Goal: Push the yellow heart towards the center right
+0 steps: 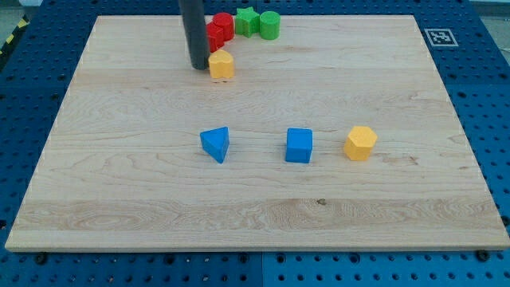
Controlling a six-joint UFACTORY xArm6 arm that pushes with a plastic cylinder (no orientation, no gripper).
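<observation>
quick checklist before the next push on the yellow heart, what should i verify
1. My tip sits at the yellow heart's left side, right for a push to the view's right: ok.
2. Tip touching the heart: cannot tell; they look adjacent.
3. Red blocks crowd just above the heart and may get dragged: not ok.
4. Green blocks sit up and to the right, off a straight rightward line: ok.
5. Path along the board to the right of the heart is free: ok.
6. Blue triangle, blue cube and yellow hexagon lie in the lower row, the last two toward center right; the hexagon may block the goal spot: cannot tell.
</observation>
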